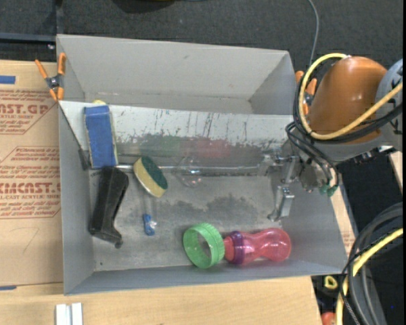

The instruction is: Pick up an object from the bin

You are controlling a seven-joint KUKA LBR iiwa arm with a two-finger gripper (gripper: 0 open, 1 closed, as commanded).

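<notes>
Now the gripper (282,198) hangs at the right of the bin (169,73), near the pink bottle (265,246) with green lid (203,246) along the front wall; open or closed, can't tell; that round bottle could roll away.

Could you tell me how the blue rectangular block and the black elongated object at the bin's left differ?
The blue rectangular block is a straight-edged slab with a yellow end; the black elongated object is dark throughout and ends in a bent foot. The block lies farther back, by the left wall; the black object lies nearer the front. Both run lengthwise along the grey metal bin's left side, apart from the pincer at the right.
</notes>
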